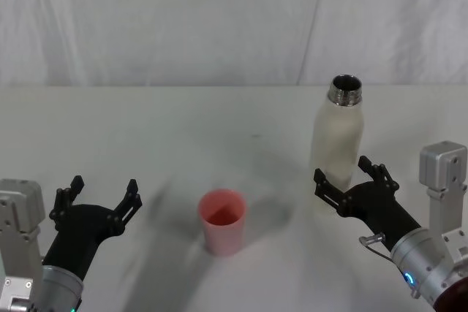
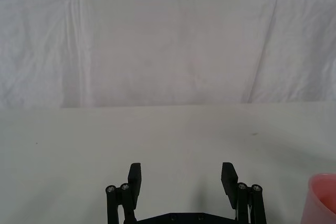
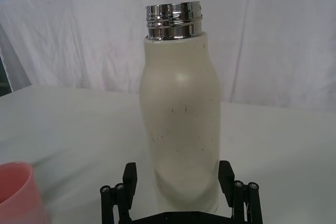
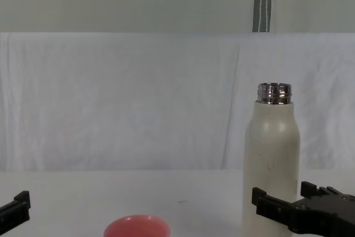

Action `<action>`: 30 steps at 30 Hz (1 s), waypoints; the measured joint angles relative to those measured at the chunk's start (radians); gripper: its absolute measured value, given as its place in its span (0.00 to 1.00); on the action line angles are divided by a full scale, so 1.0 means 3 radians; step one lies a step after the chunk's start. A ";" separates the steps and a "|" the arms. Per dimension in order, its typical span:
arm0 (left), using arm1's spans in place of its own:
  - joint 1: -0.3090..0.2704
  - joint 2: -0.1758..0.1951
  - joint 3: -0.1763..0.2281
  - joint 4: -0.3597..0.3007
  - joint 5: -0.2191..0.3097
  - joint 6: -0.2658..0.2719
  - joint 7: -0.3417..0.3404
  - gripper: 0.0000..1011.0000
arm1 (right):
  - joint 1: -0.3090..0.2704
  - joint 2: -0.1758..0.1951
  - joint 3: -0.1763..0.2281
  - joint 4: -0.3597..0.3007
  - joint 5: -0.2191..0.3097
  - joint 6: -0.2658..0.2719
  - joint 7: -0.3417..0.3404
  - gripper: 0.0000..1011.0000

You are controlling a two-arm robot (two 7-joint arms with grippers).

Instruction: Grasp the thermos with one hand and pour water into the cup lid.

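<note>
The tall cream-white matte thermos [image 1: 336, 139] with its shiny threaded steel neck stands upright and uncapped at the right of centre in the head view, on the pale table [image 1: 183, 129]. Its long axis is vertical. Straight below it in that frame sits the black two-fingered right tool [image 1: 352, 174], spread wide, its fingers flanking the lower body of the bottle; in the right wrist view the bottle's base rises between the two fingers with a little clearance on each side. This tool looks far the nearer, so I judge a short forward push and a squeeze would take the bottle low on its body. The small salmon-pink cup lid [image 1: 221, 221] stands at lower centre, well apart. The left tool [image 1: 99, 198], also spread wide, hangs at lower left.
</note>
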 joint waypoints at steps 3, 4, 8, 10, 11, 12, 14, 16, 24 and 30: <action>0.0000 0.0000 0.0000 0.0000 0.0000 0.0000 0.0000 0.99 | 0.0021 -0.0001 -0.0004 0.0022 0.0014 0.0000 0.0007 0.99; 0.0000 0.0000 0.0000 0.0000 0.0000 0.0000 0.0000 0.99 | 0.0027 -0.0002 -0.0005 0.0027 0.0018 0.0000 0.0009 0.99; 0.0000 0.0000 0.0000 0.0000 0.0000 0.0000 0.0000 0.99 | 0.0064 -0.0005 -0.0008 0.0065 0.0035 -0.0004 0.0010 0.99; 0.0000 0.0000 0.0000 0.0000 0.0000 0.0000 0.0000 0.99 | 0.0084 -0.0007 -0.0007 0.0093 0.0044 -0.0008 0.0010 0.99; 0.0000 0.0000 0.0000 0.0000 0.0000 0.0000 0.0000 0.99 | 0.0090 -0.0007 -0.0006 0.0103 0.0047 -0.0009 0.0010 0.99; 0.0000 0.0000 0.0000 0.0000 0.0000 0.0000 0.0000 0.99 | 0.0095 -0.0007 -0.0005 0.0110 0.0049 -0.0009 0.0010 0.99; 0.0000 0.0000 0.0000 0.0000 0.0000 0.0000 0.0000 0.99 | 0.0106 -0.0008 -0.0004 0.0130 0.0052 -0.0012 0.0010 0.99; 0.0000 0.0000 0.0000 0.0000 0.0000 0.0000 0.0000 0.99 | 0.0120 -0.0010 -0.0003 0.0156 0.0057 -0.0016 0.0007 0.99; 0.0000 0.0000 0.0000 0.0000 0.0000 0.0000 0.0000 0.99 | 0.0168 -0.0025 0.0005 0.0245 0.0058 -0.0040 -0.0022 0.99; 0.0000 0.0000 0.0000 0.0000 0.0000 0.0000 0.0000 0.99 | 0.0194 -0.0035 0.0008 0.0286 0.0060 -0.0050 -0.0025 0.99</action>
